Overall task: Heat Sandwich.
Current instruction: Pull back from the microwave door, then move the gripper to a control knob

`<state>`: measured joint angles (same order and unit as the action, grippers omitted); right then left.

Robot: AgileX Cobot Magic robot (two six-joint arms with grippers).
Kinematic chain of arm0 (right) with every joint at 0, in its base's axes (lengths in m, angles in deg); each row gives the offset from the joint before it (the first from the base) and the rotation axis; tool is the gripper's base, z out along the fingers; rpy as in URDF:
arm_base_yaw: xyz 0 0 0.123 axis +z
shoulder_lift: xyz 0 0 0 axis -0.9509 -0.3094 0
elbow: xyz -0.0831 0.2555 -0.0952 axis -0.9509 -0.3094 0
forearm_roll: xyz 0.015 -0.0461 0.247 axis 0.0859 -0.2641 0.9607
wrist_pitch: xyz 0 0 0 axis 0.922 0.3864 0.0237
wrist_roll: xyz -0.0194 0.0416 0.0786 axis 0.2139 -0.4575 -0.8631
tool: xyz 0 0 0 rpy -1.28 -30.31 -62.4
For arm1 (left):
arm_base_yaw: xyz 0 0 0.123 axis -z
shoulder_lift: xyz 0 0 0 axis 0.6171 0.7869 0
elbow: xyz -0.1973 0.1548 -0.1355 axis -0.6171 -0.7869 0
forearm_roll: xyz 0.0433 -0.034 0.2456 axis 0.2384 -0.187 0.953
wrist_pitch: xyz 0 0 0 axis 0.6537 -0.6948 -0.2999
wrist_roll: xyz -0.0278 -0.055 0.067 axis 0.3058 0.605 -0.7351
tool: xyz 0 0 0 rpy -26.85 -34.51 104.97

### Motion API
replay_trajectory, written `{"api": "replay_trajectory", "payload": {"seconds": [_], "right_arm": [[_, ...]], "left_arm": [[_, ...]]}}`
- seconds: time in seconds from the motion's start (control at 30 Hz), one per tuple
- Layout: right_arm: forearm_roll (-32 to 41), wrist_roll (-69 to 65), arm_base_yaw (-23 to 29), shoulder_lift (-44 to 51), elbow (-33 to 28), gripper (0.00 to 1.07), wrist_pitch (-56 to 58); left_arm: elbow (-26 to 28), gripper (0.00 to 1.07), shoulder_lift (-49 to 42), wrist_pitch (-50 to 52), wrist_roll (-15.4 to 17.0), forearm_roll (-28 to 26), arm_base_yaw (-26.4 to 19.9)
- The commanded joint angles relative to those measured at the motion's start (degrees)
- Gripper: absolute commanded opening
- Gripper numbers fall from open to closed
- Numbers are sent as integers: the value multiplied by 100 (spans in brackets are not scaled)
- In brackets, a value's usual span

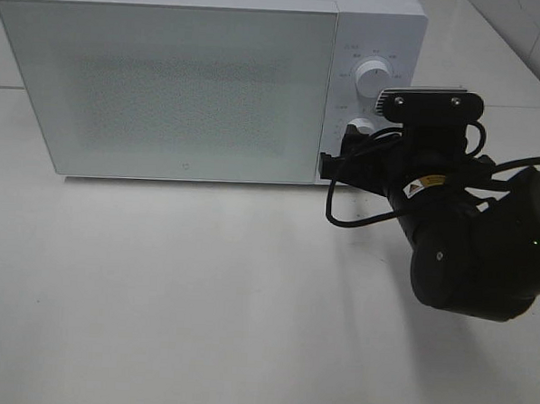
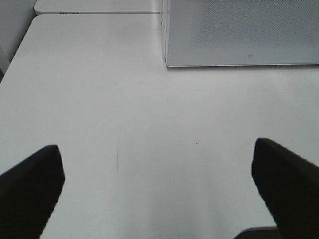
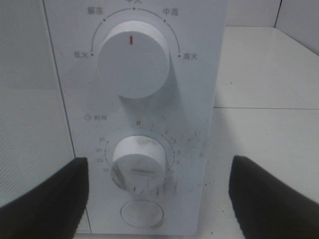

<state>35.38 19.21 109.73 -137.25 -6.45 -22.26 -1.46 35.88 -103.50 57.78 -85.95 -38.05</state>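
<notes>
We see no sandwich in any view, so we cannot tell where it is or how it looks. The boxy white microwave (image 1: 168, 79) stands on the pale white table (image 1: 201, 298) with its speckled door shut. Our right gripper (image 3: 157, 169) faces the control panel, its dark fingers spread wide on either side of the small round white timer knob (image 3: 139, 159), gripping nothing. Our left gripper (image 2: 155, 147) hangs wide apart over bare table, empty.

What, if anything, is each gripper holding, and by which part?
Nothing is held. The left gripper is open over the table. The right gripper is open in front of the lower dial of the microwave, fingers apart from it.
</notes>
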Motion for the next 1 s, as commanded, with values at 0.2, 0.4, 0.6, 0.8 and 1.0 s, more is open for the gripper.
{"api": "replay_trajectory", "payload": {"seconds": [0.2,0.4,0.6,0.8,1.0], "right_arm": [[-80,-63,-46,-470,544,75,138],[-206,-63,-229,-762,928,75,258],[-298,-63,-315,-819,985,75,275],[-298,-63,-315,-819,985,74,275],[-298,-63,-315,-819,985,54,275]], "left_arm": [[-11,98,-103,0,29,-23,29],[-11,98,-103,0,29,-23,29],[-11,98,-103,0,29,-23,29],[-11,98,-103,0,29,-23,29],[-11,98,-103,0,29,-23,29]]}}
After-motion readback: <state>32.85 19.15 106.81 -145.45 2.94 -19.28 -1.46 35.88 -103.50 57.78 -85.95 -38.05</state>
